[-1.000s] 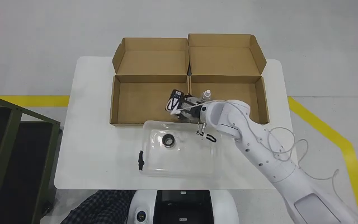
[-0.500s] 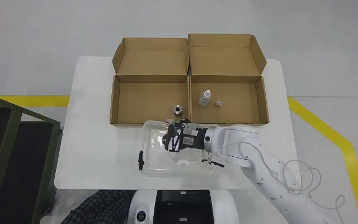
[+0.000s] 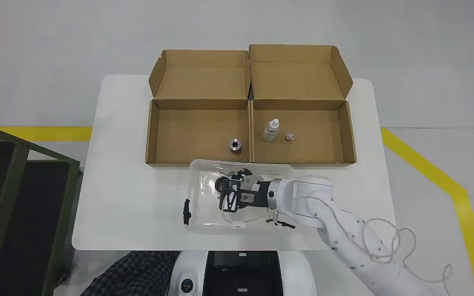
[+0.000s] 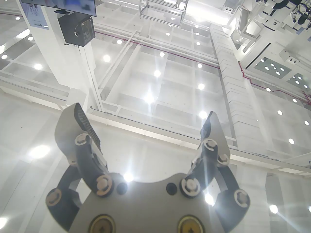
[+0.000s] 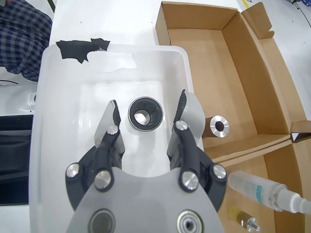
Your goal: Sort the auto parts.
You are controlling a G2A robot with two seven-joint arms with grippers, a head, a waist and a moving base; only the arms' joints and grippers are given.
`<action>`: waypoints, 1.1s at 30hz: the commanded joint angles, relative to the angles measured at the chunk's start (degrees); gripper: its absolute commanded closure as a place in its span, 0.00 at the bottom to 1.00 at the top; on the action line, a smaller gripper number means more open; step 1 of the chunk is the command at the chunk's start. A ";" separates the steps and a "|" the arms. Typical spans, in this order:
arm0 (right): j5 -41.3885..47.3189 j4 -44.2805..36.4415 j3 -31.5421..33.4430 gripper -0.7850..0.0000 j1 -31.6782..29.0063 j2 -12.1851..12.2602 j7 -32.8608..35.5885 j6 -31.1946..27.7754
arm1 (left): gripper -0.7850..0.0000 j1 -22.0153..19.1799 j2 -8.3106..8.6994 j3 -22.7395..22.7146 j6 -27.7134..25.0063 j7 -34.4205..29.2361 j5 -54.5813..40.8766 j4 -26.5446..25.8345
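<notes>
A black ring-shaped part [image 5: 145, 117] lies on the floor of the clear plastic bin [image 5: 116, 47]. My right gripper [image 5: 148, 107] is open above the bin, over the ring and not yet around it. From above, the right gripper [image 3: 226, 194] is over the left half of the bin [image 3: 194, 169]. A silver cylinder [image 3: 235, 145] stands in the left cardboard box [image 3: 152, 133]. A small bottle [image 3: 272, 130] and a small metal part [image 3: 289, 136] lie in the right box [image 3: 346, 133]. My left gripper [image 4: 145, 124] is open, facing a ceiling.
Black tape [image 5: 80, 49] sticks to the bin's rim on the left side. Both boxes stand side by side behind the bin with their lids folded back. The silver cylinder [image 5: 219, 126] is just past the bin wall, near the right finger.
The right arm has left the left box, where the silver cylinder now stands alone. It swung back to the bin and is lowering its open fingers toward the black ring.
</notes>
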 commanded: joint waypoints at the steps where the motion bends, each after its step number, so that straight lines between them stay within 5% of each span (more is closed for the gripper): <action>1: -0.31 0.82 -0.46 0.40 0.25 -0.13 -0.43 0.19 | 0.00 0.00 0.00 0.00 0.00 0.00 0.00 0.00; 24: -1.42 10.89 -6.01 0.32 4.94 -2.55 -2.66 1.59 | 0.00 0.00 0.00 0.00 0.00 0.00 0.00 0.00; 29: -0.38 12.15 -6.31 0.38 5.54 -2.89 -3.20 0.83 | 0.00 0.00 0.00 0.00 0.00 0.00 0.00 0.00; 33: 0.02 12.96 -6.35 0.59 5.83 -3.06 -3.62 0.34 | 0.00 0.00 0.00 0.00 0.00 0.00 0.00 0.00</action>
